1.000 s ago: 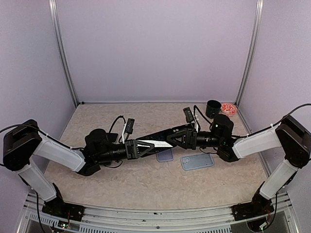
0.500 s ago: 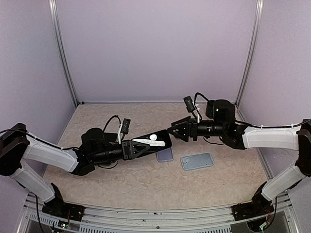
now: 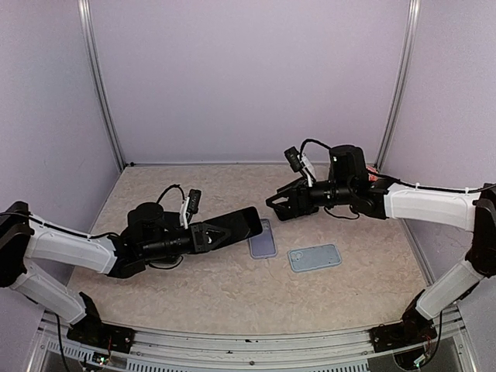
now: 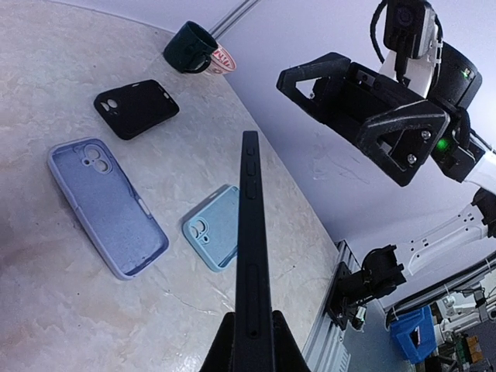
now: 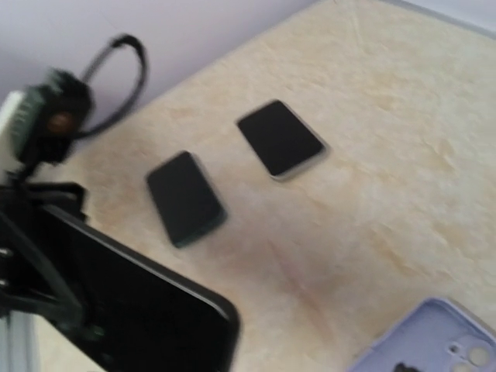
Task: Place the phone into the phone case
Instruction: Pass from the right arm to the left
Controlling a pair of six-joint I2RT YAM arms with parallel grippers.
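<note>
Your left pincer is clamped on one end of the phone. It holds the phone edge-on in the air, clear of the desk, with the free end reaching away from the fingers. Your right pincer hangs past that free end, apart from the phone, its jaws spread with nothing between them. Under the phone lie two cases, hollow side up: the lilac case to one side and the blue case just beside the phone's line. A black case sits farther off, toward the mug.
</note>
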